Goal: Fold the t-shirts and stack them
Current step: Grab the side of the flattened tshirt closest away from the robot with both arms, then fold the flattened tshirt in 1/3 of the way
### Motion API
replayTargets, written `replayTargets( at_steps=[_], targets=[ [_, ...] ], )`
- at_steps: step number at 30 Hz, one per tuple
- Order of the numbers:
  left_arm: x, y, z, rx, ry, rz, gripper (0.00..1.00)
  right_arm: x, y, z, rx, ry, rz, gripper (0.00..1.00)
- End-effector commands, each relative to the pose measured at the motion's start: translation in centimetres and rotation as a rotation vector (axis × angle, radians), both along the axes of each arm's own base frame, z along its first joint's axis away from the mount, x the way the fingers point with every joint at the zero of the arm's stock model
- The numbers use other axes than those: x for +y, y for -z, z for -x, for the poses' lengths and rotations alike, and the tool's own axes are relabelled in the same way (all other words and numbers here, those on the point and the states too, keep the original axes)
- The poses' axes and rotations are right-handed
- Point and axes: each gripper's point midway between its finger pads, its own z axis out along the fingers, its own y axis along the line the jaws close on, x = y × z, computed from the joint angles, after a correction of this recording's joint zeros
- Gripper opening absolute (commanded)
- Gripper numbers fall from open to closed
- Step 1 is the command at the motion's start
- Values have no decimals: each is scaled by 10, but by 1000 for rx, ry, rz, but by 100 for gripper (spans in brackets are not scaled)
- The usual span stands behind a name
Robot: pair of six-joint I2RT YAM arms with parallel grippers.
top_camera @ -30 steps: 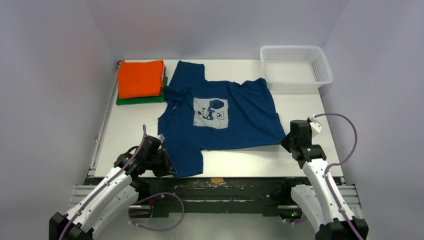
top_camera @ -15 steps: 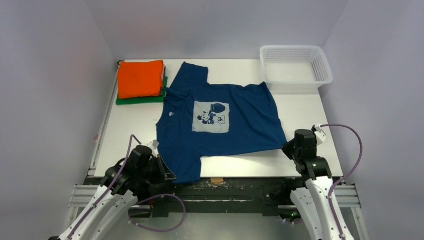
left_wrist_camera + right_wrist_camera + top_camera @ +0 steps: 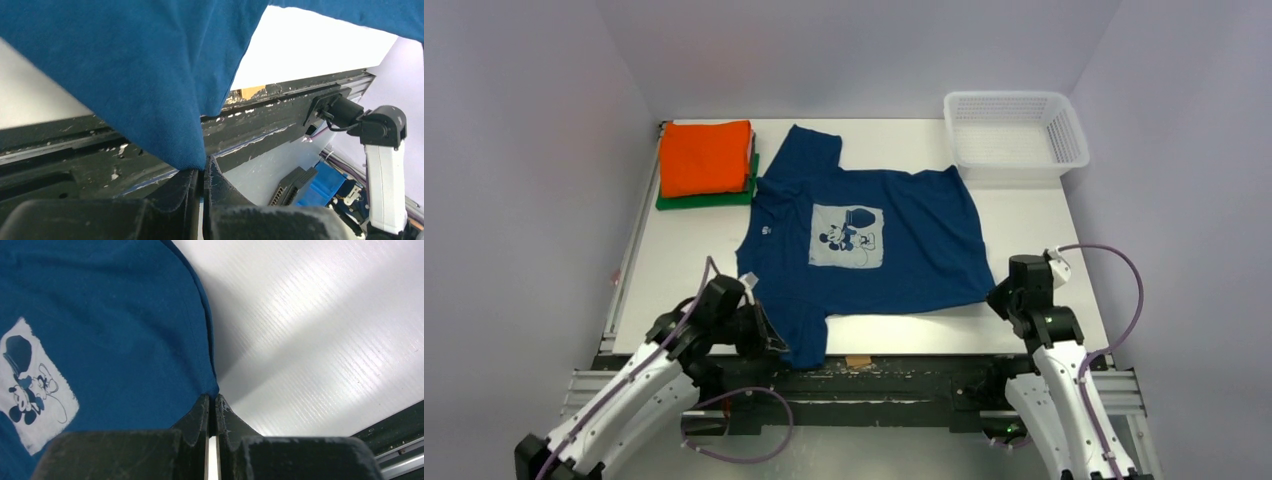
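Observation:
The navy blue t-shirt (image 3: 864, 240) with its light mouse print lies spread flat across the table's middle. My left gripper (image 3: 769, 345) is shut on the shirt's near sleeve corner at the front edge; the left wrist view shows the cloth (image 3: 150, 75) pinched between the jaws (image 3: 202, 170). My right gripper (image 3: 996, 292) is shut on the shirt's hem corner at the right; the right wrist view shows that corner (image 3: 125, 340) nipped at the jaw tips (image 3: 212, 399). A folded orange t-shirt (image 3: 705, 156) lies on a folded green one (image 3: 704, 200) at the back left.
A white plastic mesh basket (image 3: 1014, 135) stands at the back right corner. The table's black front rail (image 3: 894, 370) runs just below the shirt's near sleeve. Grey walls close in the table on three sides.
Both grippers pulled the shirt toward the near edge and spread it flat, smoothing the far sleeve. In the last half second the left arm lifted forward a little; the shirt barely moved.

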Motion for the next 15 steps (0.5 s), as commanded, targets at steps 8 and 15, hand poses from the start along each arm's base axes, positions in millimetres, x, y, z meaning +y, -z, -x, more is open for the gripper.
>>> replayTargets(
  at_steps=[8, 15],
  targets=[
    [-64, -72, -114, -215, 130, 2, 0, 3, -17, -53, 15, -71, 60, 0],
    [-49, -86, -197, -197, 4, -34, 0, 1, -34, -98, -4, -52, 85, 0]
  ],
)
